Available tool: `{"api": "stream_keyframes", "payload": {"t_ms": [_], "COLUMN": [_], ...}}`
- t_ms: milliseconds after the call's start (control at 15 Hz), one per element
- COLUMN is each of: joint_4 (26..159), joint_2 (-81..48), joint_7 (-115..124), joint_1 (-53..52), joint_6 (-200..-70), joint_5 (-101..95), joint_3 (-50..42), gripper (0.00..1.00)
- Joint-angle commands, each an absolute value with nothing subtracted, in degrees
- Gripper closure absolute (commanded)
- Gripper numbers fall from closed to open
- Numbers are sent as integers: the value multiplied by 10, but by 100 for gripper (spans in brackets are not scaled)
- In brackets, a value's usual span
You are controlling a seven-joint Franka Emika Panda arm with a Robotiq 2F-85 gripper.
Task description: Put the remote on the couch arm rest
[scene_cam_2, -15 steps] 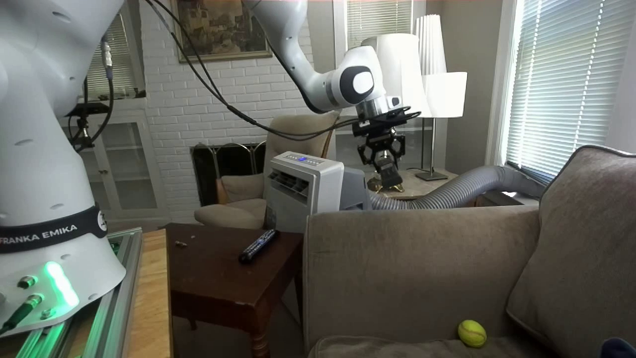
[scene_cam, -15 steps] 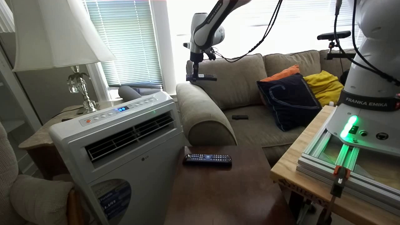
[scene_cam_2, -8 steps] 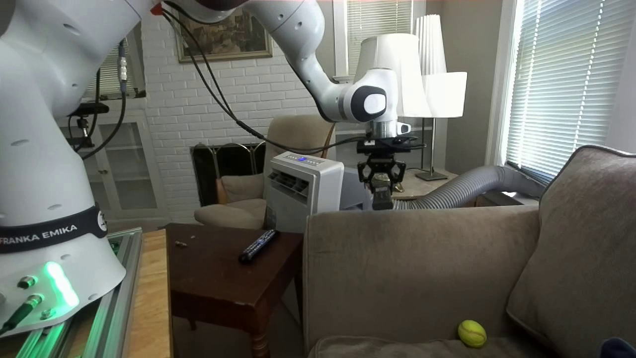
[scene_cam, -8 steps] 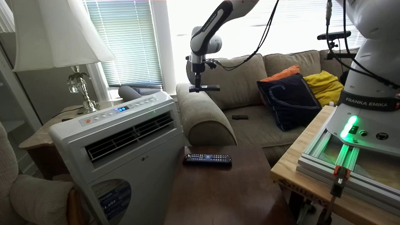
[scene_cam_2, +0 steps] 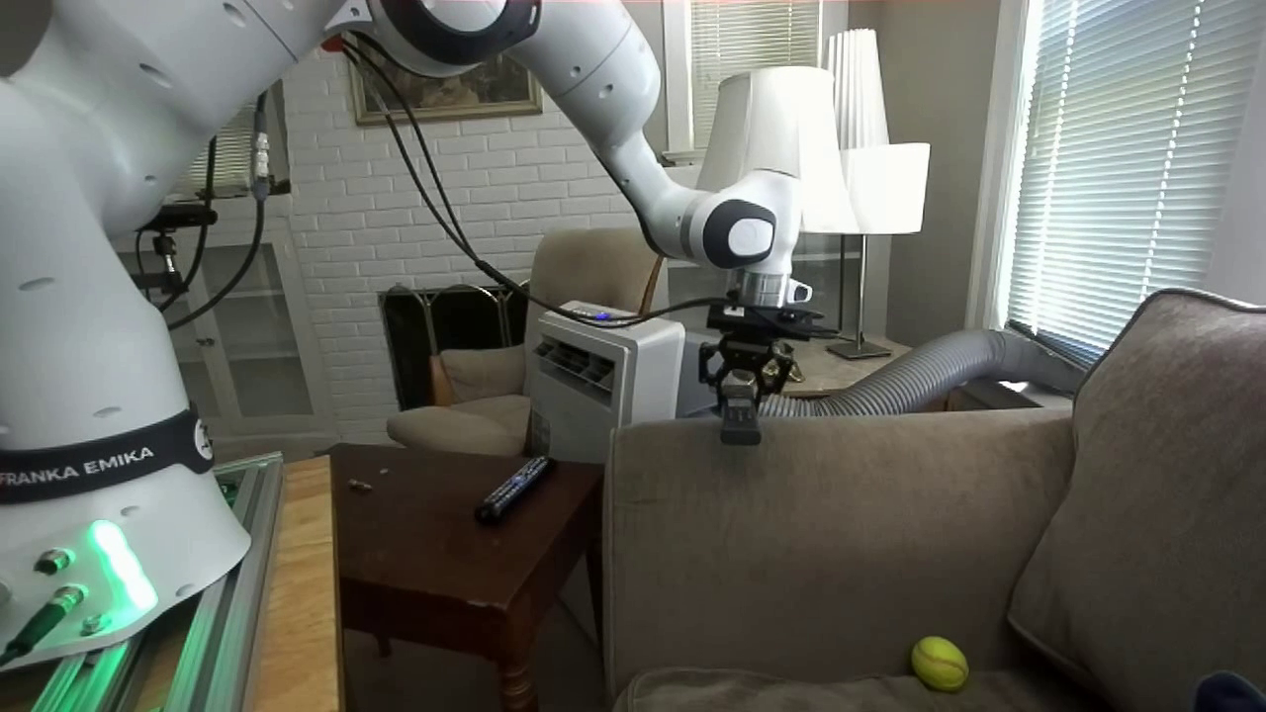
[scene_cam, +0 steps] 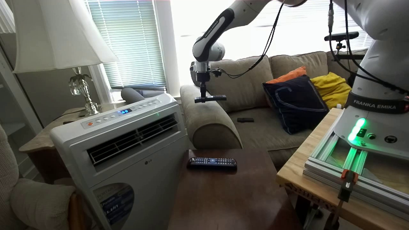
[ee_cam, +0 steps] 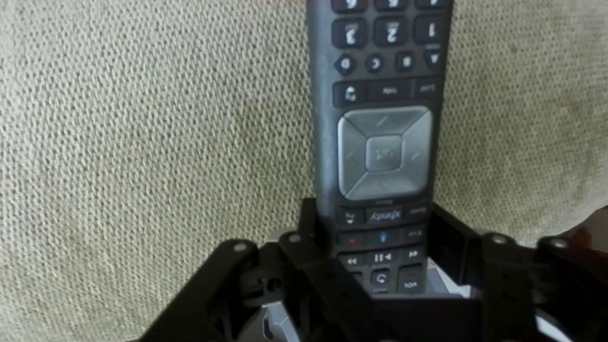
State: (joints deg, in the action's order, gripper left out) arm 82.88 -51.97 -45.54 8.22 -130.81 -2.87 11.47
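One black Xfinity remote [ee_cam: 384, 154] is clamped in your gripper [ee_cam: 374, 223], squeezed on both long edges near the playback keys. Key side shows in the wrist view; the number end sticks out past the gripper. In both exterior views you've got the gripper pointing down at the couch arm rest [scene_cam: 212, 123], remote roughly level over it; can't tell if they touch. Lower than the gripper and well apart from it: second black remote [scene_cam: 212, 162], lying on the brown wooden table [scene_cam: 230, 191]. LG portable air conditioner [scene_cam: 143, 163] stands off to one side of the gripper. Down on the couch seat [scene_cam: 258, 134], below gripper height: small black object [scene_cam: 245, 119], unclear what, and a yellow tennis ball [scene_cam_2: 940, 663].
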Motion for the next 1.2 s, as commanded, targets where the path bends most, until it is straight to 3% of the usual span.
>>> {"api": "stream_keyframes", "payload": {"t_ms": [0, 1133], "joint_4": [798, 785], "joint_2": [-541, -534], "joint_7": [-462, 38], "joint_1": [76, -53], "joint_6": [-1301, -1411], "joint_5": [-15, -45], "joint_3": [112, -54], "gripper": [69, 69]}}
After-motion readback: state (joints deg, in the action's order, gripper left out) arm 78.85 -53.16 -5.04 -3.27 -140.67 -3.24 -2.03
